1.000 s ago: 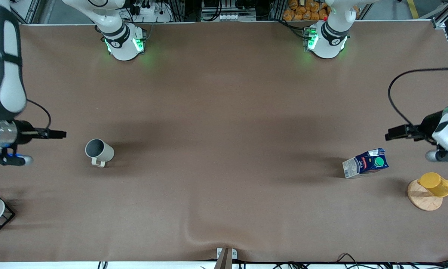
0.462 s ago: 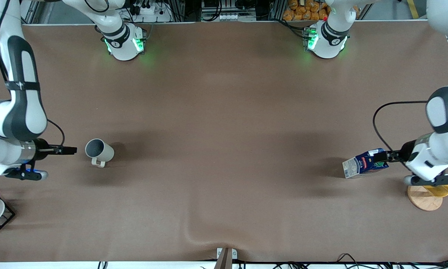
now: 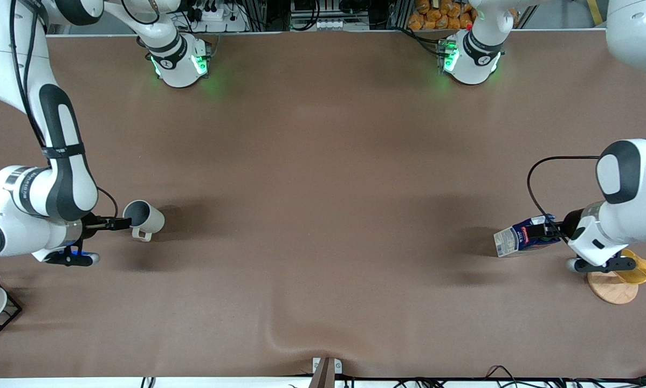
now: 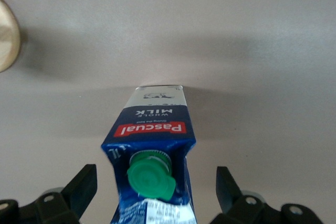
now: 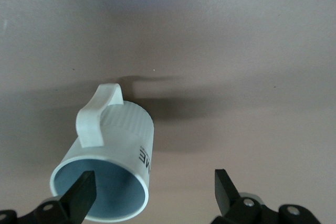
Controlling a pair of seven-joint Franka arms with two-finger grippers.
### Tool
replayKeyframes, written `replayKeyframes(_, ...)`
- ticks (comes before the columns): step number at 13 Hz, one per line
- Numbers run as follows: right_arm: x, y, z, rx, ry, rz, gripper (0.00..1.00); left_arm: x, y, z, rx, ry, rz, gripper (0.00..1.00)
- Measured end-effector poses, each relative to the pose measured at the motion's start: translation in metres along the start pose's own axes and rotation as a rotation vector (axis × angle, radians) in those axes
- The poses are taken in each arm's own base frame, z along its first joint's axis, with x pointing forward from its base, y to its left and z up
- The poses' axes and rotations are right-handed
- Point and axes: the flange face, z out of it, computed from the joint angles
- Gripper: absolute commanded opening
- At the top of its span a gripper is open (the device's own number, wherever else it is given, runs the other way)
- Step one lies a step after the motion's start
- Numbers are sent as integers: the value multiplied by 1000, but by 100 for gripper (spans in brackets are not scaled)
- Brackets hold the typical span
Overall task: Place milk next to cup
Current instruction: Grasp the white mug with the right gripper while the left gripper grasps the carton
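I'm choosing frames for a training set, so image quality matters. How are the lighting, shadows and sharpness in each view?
Front view: even overhead light, soft shadows beside the cup and milk, green glow at both arm bases. Left wrist view: milk sharp, open left gripper around it, a broad soft shadow on the table. Right wrist view: cup sharp, dark shadow beside it, open right gripper at its rim.

We see the dark-blue, green-capped milk [image 3: 519,237] near the tabletop's left-arm end. The grey-beige cup [image 3: 144,217] stands well apart, toward the right arm's end.
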Motion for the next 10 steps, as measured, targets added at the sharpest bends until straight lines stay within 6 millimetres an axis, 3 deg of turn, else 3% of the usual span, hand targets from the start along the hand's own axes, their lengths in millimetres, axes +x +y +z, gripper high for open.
replayKeyframes(3, -2, 0, 14, 1, -27, -2, 100, -5, 0, 28, 1, -5, 1, 100)
replayKeyframes(4, -2, 0, 16, 2, -33, -2, 100, -5, 0, 30, 1, -2, 1, 95)
replayKeyframes(6, -3, 0, 23, 2, -46, -3, 100, -5, 0, 33, 2, -2, 2, 75)
replayKeyframes(7, -3, 0, 27, 3, -53, -4, 100, -5, 0, 34, 4, -4, 3, 72)
replayKeyframes(8, -2, 0, 30, 2, -53, -4, 85, -4, 0, 35, 11, -5, 7, 67)
replayKeyframes(10, 1, -1, 32, 1, -35, -7, 35, -4, -1, 35, 34, -2, 19, 53)
